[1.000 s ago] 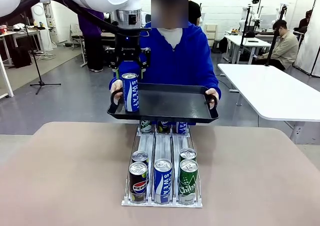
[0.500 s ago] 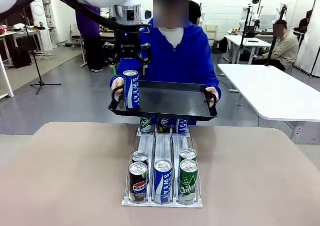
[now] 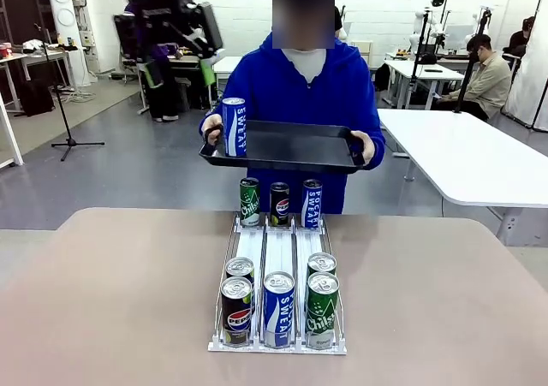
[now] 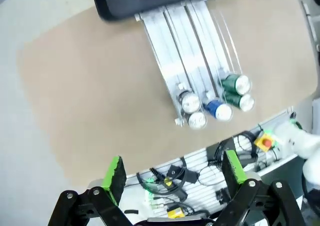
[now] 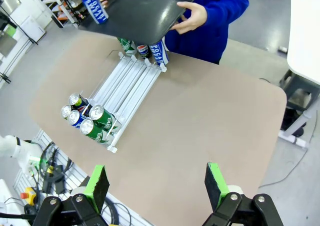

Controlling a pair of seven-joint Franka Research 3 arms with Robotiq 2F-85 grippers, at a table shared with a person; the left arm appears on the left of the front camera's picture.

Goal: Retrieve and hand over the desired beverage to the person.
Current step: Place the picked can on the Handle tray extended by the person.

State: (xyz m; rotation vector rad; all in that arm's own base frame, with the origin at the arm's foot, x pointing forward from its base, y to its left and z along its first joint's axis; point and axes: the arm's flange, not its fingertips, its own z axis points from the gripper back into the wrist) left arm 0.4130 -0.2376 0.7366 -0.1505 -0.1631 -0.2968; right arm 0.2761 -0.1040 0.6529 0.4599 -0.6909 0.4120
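Spreading across the foreground, the beige table [image 3: 103,300] carries a clear can rack [image 3: 278,249] at its middle, with three cans upright at the rack's far end and five bunched at its near end. At the far left of the room a tripod stand [image 3: 65,121] rests on grey floor. Right of it the left gripper [image 3: 180,71] hangs high, its green pads spread wide with nothing between them (its upper part is cut off by the frame's top edge). Next comes the blue can [image 3: 234,127], upright on the left end of the black tray [image 3: 291,146], which the person [image 3: 300,86] in blue holds by both handles above the table's far edge. White tables [image 3: 462,155] stand at the right. The left wrist view is blurred: there the tray runs off the top and the can is only a blue sliver. The right gripper [image 5: 156,185] is likewise spread and empty, high over the table.
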